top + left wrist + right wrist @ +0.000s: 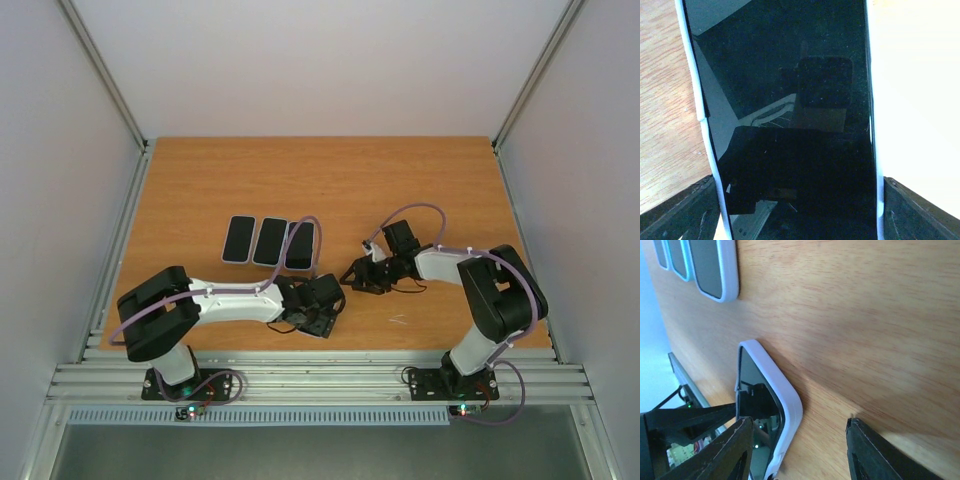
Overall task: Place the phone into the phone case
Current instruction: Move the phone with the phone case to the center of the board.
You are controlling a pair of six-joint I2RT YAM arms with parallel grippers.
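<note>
Nearly done, I'd say: phone [790,100] looks seated in case [792,410] w/ L gripper [318,320] pinching its sides, R gripper [799,422] spread & empty nearby; to do: check seating, let go.

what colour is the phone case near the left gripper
The phone case is lavender; it shows best in the right wrist view.
</note>
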